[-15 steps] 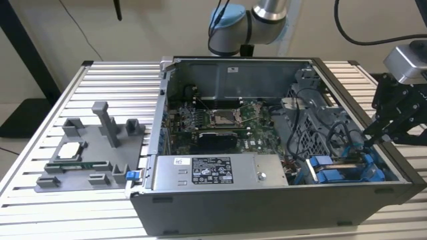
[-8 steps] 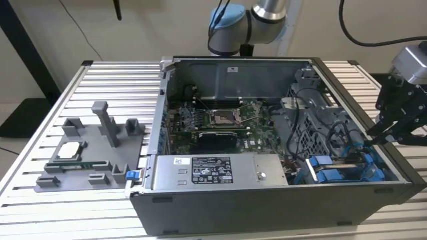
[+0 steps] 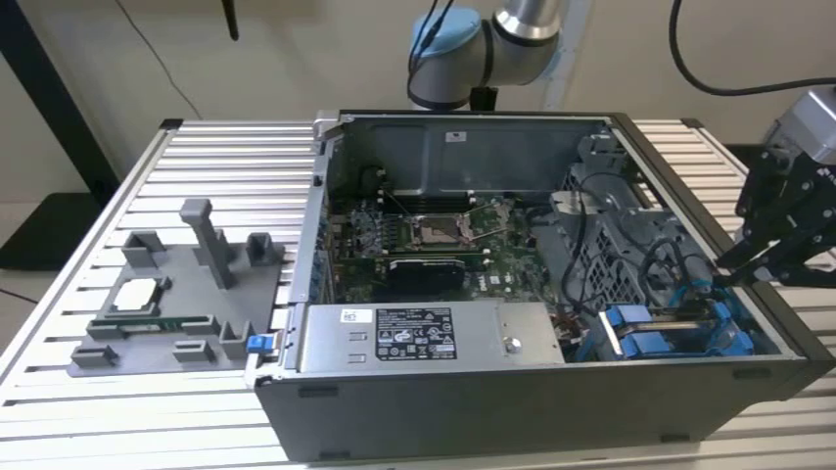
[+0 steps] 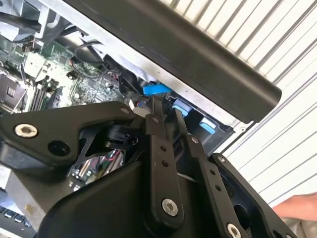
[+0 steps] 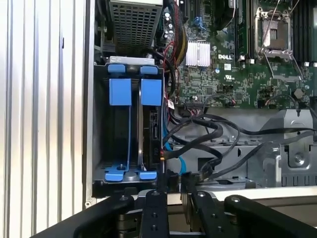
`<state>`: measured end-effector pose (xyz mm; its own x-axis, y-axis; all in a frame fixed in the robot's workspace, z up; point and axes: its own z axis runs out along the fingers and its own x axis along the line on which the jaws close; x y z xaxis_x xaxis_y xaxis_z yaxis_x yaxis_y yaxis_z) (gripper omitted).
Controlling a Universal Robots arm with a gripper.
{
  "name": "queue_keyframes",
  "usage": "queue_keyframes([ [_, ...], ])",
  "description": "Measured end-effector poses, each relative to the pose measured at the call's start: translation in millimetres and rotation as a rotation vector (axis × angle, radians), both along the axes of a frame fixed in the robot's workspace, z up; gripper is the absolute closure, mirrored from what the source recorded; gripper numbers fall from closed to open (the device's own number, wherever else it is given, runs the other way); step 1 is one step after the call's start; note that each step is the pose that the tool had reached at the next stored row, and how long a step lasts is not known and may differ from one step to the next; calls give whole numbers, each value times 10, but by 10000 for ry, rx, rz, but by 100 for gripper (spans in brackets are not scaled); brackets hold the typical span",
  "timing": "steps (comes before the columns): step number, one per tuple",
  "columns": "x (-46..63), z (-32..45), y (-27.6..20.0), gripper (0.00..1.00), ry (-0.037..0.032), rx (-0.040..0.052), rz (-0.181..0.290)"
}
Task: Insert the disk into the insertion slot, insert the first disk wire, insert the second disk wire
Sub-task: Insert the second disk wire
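The gripper (image 3: 726,275) hung over a corner of the open grey metal computer case (image 3: 523,416); couldn't tell if it was clamped on anything. Just below, the silver hard drive in its blue plastic caddy (image 5: 149,124) sat inside the grey sheet-metal drive bay (image 5: 130,60). I'd call it the wire stage: loose black cables (image 5: 213,144) lay beside the bay, and plugging one needs its connector squared to the drive's port.
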<state>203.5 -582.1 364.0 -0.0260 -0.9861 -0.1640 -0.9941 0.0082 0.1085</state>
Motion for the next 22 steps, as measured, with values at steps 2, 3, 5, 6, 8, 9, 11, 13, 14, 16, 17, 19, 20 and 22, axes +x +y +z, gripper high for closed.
queue_keyframes([
  [2,3,-11,0,0,75,-3,5],
  [3,5,-17,0,0,101,-4,6],
  [5,8,-29,0,0,134,-5,10],
  [6,9,-33,0,0,135,-6,11],
  [8,12,-39,0,0,136,-7,18],
  [9,14,-41,1,0,136,-5,23],
  [11,18,-46,2,0,136,-6,31],
  [13,20,-53,4,0,136,-3,37],
  [14,21,-55,5,0,136,-5,39],
  [16,23,-61,8,0,136,-2,43],
  [17,25,-63,9,0,136,-2,45],
  [19,27,-68,11,0,136,-4,47],
  [20,27,-69,11,0,136,-6,47],
  [22,28,-73,12,0,136,-7,47],
])
